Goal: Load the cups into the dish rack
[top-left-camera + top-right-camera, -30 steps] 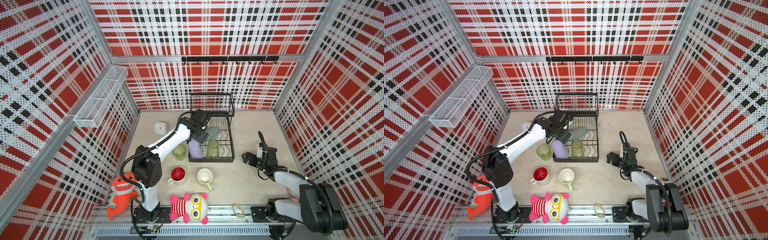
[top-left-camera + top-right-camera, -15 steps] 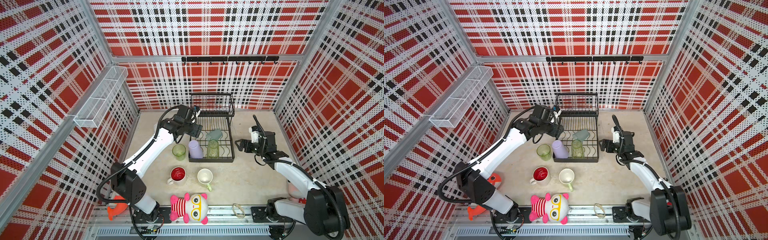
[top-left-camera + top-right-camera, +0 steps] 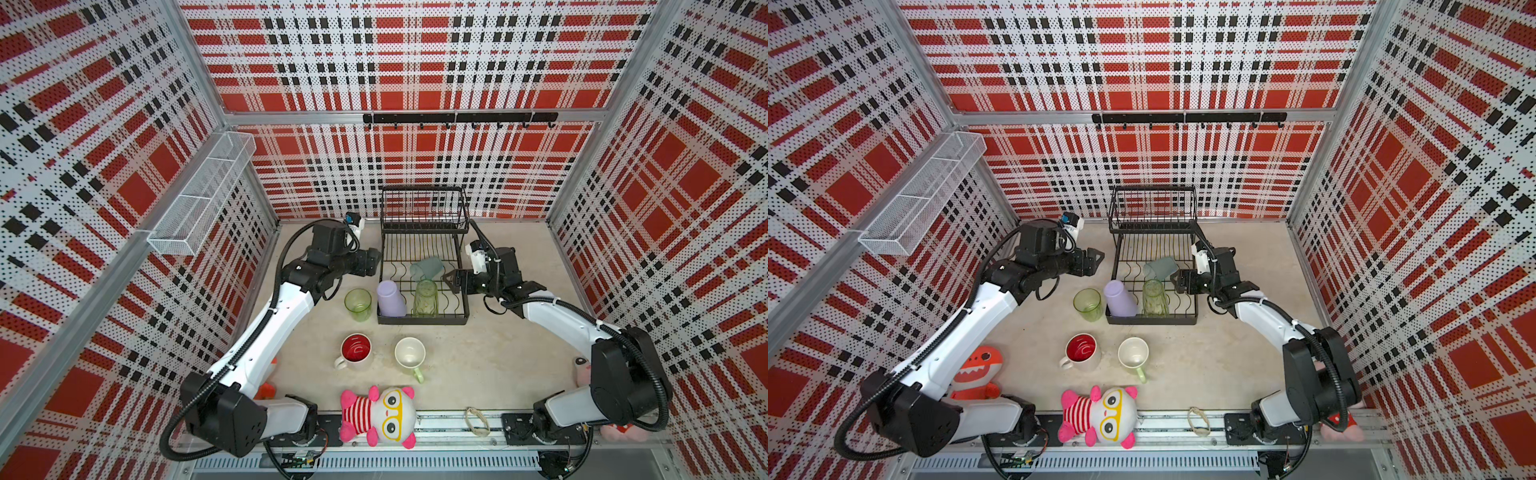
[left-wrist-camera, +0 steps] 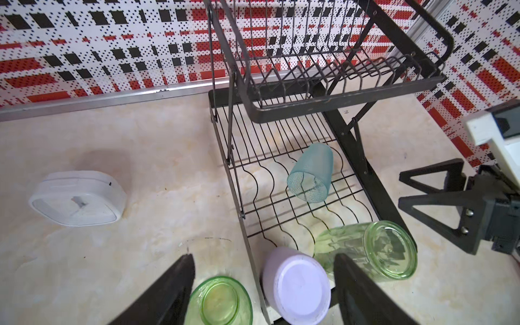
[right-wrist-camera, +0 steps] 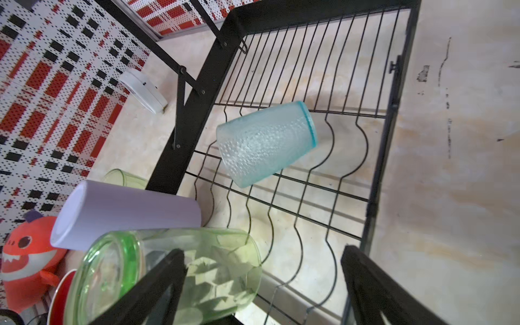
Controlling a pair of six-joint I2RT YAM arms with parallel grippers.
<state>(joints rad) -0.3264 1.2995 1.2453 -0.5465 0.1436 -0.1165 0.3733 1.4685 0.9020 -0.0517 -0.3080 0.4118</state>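
Note:
The black dish rack [image 3: 423, 321] stands at the back middle. On its lower tier a teal cup [image 3: 427, 267] lies on its side, and a lavender tumbler [image 3: 390, 298] and a green ribbed tumbler [image 3: 426, 298] stand upside down. Another green tumbler [image 3: 358, 304] stands on the table left of the rack. A white mug with a red inside [image 3: 355, 350] and a pale green mug [image 3: 409, 354] stand nearer the front. My left gripper [image 4: 263, 256] hovers open at the rack's left side. My right gripper [image 5: 263, 251] is open at its right side, one finger beside the racked green tumbler [image 5: 168, 267].
A white square clock [image 4: 77, 198] lies left of the rack. A pink and white plush [image 3: 378, 415], an orange shark plush [image 3: 976, 370] and a loop of band [image 3: 477, 419] sit along the front. A white mesh shelf [image 3: 199, 199] hangs on the left wall.
My left gripper has drawn back from over the rack to its left side. My right gripper has moved up from the table to the rack's right edge.

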